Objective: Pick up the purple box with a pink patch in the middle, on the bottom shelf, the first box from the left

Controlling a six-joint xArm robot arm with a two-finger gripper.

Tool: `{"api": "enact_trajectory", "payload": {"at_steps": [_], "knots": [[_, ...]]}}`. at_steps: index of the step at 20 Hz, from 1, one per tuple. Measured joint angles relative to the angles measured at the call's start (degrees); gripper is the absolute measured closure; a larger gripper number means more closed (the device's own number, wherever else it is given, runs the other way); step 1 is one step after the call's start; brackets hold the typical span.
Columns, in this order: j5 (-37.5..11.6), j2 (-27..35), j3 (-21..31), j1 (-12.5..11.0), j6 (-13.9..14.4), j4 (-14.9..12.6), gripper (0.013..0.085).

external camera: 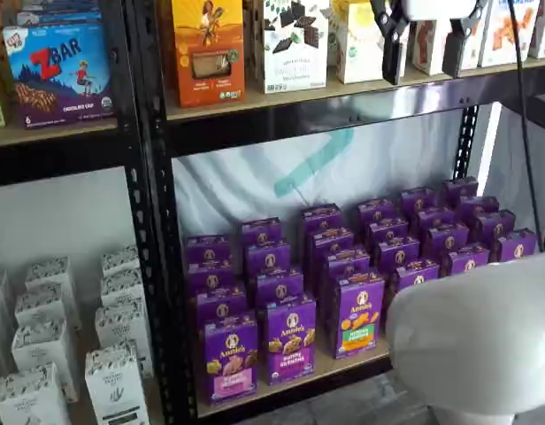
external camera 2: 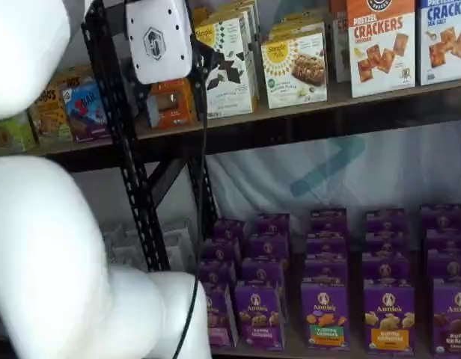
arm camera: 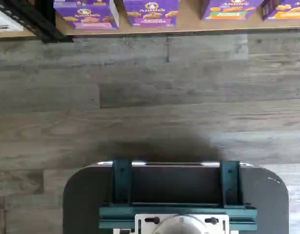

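Note:
The purple box with the pink patch (external camera: 230, 359) stands upright at the front left of the bottom shelf (external camera: 348, 365), beside the black upright. It also shows in the wrist view (arm camera: 85, 13) and, partly hidden by the arm, in a shelf view (external camera 2: 218, 314). My gripper (external camera: 425, 49) hangs high up in front of the upper shelf, far above and to the right of the box. Its two black fingers stand apart with nothing between them. In a shelf view its white body and fingers (external camera 2: 174, 86) also sit at upper-shelf height.
Several rows of other purple boxes fill the bottom shelf, among them a bunny grahams box (external camera: 290, 341) and one with an orange-and-green patch (external camera: 359, 314). White boxes (external camera: 42, 354) fill the left rack. A black upright (external camera: 153, 221) separates them. The white arm (external camera: 476, 336) bulks at front right.

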Motion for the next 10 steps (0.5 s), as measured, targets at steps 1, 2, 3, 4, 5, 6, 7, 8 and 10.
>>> {"api": "enact_trajectory", "payload": {"at_steps": [1,2,3,4,5,6,7,8,10], "knots": [[-0.96,-0.56,0.51,0.49,0.26,-0.54,0.0130],[-2.27,-1.34,1.19,1.11,0.55,-1.23,0.0130],[-2.62,-1.51,1.31,1.04,0.54,-1.20,0.0130],[-2.70,-1.50,1.36,1.04,0.57,-1.16,0.0130],[-2.74,-1.49,1.42,1.18,0.69,-1.23,0.0130],[-2.83,-1.52,1.54,1.33,0.80,-1.30,0.0130],[-2.88,-1.53,1.67,1.41,0.88,-1.30,0.0130],[-3.02,-1.59,1.97,1.55,1.03,-1.32,0.0130],[-3.57,-1.85,2.70,2.28,1.55,-1.83,0.0130]]}}
